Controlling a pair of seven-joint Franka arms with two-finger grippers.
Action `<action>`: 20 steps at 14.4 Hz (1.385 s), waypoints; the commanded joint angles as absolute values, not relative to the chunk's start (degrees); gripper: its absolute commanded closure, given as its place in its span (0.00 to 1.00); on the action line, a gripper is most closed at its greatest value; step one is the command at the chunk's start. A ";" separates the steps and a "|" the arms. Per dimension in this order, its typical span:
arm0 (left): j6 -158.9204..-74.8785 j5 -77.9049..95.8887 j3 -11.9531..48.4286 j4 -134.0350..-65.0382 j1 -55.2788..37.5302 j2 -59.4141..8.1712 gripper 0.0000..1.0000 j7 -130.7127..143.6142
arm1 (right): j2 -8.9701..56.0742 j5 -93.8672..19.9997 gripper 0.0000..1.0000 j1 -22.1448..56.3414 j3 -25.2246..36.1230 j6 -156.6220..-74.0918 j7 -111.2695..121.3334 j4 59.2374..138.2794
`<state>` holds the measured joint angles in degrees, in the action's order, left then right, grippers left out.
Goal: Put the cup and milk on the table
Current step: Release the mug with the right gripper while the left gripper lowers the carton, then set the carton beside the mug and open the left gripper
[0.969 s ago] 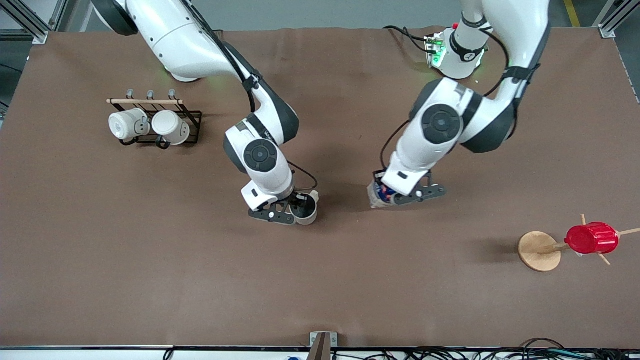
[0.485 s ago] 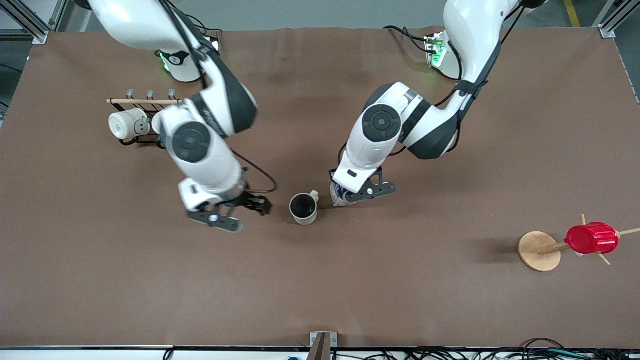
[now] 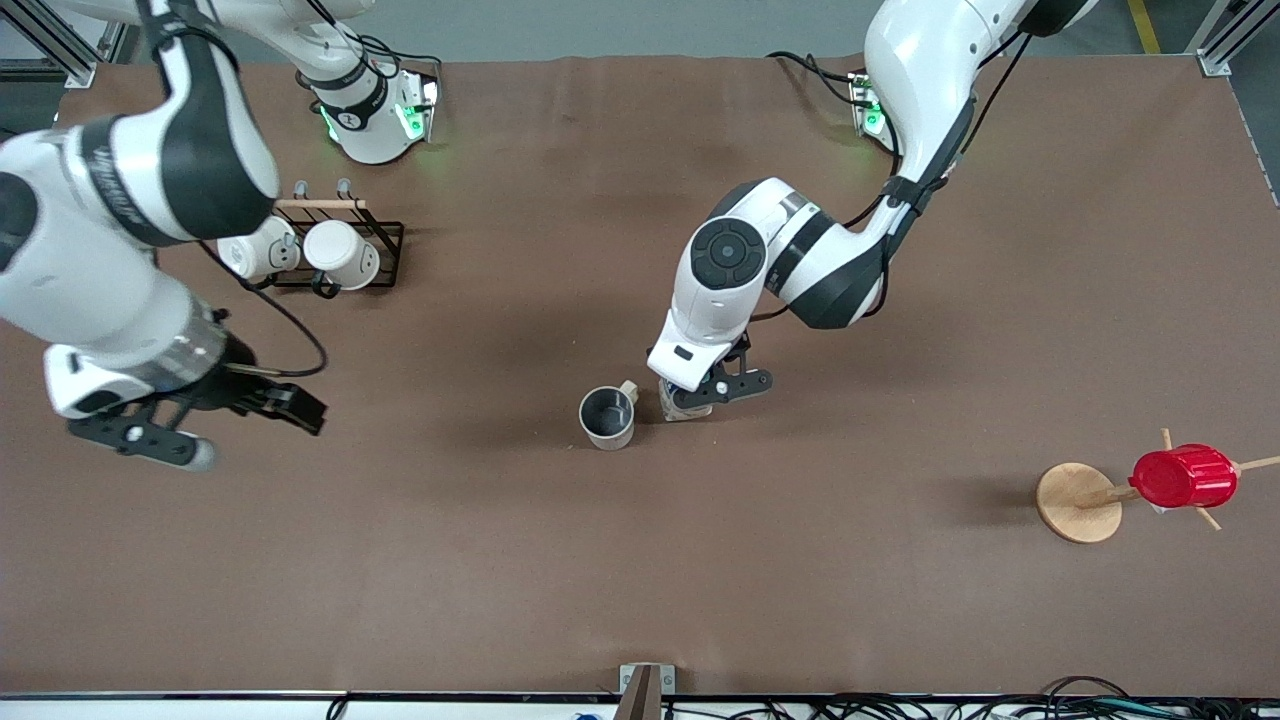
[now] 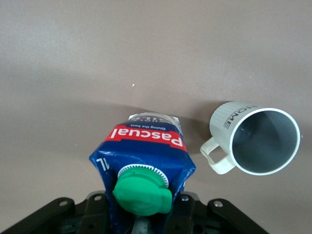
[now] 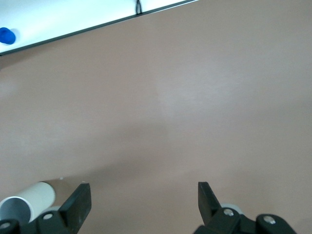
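The milk (image 4: 144, 161), clamped in the left gripper (image 3: 712, 388) just beside the cup (image 3: 608, 417), should settle flat on the bench (image 3: 640, 560) before release, while the right gripper (image 5: 144, 207) waits, fingers apart.

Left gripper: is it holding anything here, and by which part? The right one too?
The left gripper grips the milk carton near its capped top. The right gripper is open, holding nothing.

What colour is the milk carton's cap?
Green: the cap on the milk shows best in the left wrist view.
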<state>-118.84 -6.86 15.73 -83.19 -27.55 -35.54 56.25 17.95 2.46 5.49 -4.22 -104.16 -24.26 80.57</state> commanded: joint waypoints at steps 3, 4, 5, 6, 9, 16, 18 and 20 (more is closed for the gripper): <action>-120.32 -7.65 15.38 -80.51 -28.30 -35.24 0.91 57.48 | 9.51 2.90 0.03 -0.51 -5.36 -101.25 -16.80 88.32; -120.84 -7.56 15.38 -80.42 -28.30 -35.51 0.91 57.65 | 8.01 2.90 0.03 -1.92 -5.36 -100.90 -14.26 89.72; -121.11 -7.56 15.38 -80.51 -28.30 -35.51 0.91 57.57 | 6.78 2.81 0.03 -3.59 -5.45 -100.90 -11.54 91.13; -121.20 -7.56 15.47 -80.51 -28.30 -35.59 0.87 57.57 | 5.55 2.81 0.03 -5.00 -5.45 -100.90 -9.16 92.71; -121.90 -7.65 15.73 -80.51 -29.00 -36.91 0.78 57.57 | 1.86 2.72 0.04 -7.12 -5.45 -101.42 -5.54 97.63; -120.77 -8.26 15.21 -80.42 -28.30 -34.03 0.00 56.16 | -0.79 2.72 0.04 -7.03 -5.45 -101.51 -1.51 100.81; -118.66 -9.05 14.94 -80.42 -26.47 -31.30 0.00 55.99 | -0.70 2.64 0.04 -7.21 -5.45 -101.51 1.04 100.46; -113.94 -12.29 15.03 -80.51 -22.61 -26.83 0.00 53.72 | -0.53 2.64 0.04 -7.21 -5.45 -101.16 2.02 99.67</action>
<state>-118.86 -9.76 14.96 -79.45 -26.12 -32.25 55.98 1.05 2.47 -6.36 -4.87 -100.73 0.26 98.58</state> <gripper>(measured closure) 0.000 0.040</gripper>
